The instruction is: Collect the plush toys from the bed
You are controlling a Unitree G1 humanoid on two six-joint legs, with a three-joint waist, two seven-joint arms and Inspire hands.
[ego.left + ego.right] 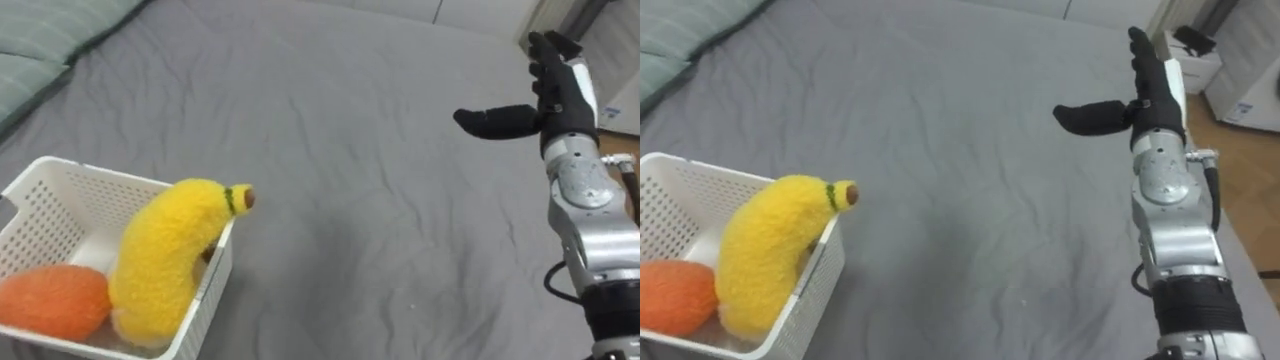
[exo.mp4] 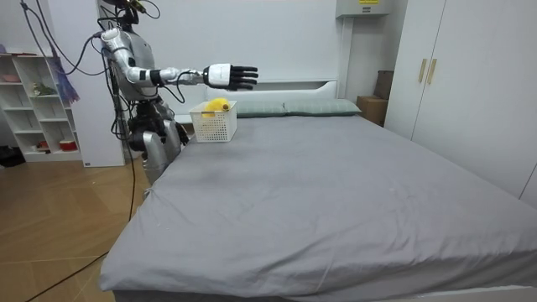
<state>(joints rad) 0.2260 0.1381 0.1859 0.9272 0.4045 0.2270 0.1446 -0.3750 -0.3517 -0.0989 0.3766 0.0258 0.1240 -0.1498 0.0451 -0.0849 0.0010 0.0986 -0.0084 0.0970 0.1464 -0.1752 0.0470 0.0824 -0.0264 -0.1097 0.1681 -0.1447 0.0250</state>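
Grey bed (image 2: 336,193) beside white wardrobe (image 2: 436,75)

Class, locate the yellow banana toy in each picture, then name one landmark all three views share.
Left eye view: banana toy lower left, leaning over the white basket's right wall.
Right eye view: lower left, same pose.
Room view: upper left of centre, yellow spot in the basket.
Shared landmark: the white basket.

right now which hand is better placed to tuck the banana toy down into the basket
Left, probably: the white basket with the banana toy leaning over its rim sits on the robot's left side, while the open right hand is raised far across the bed.
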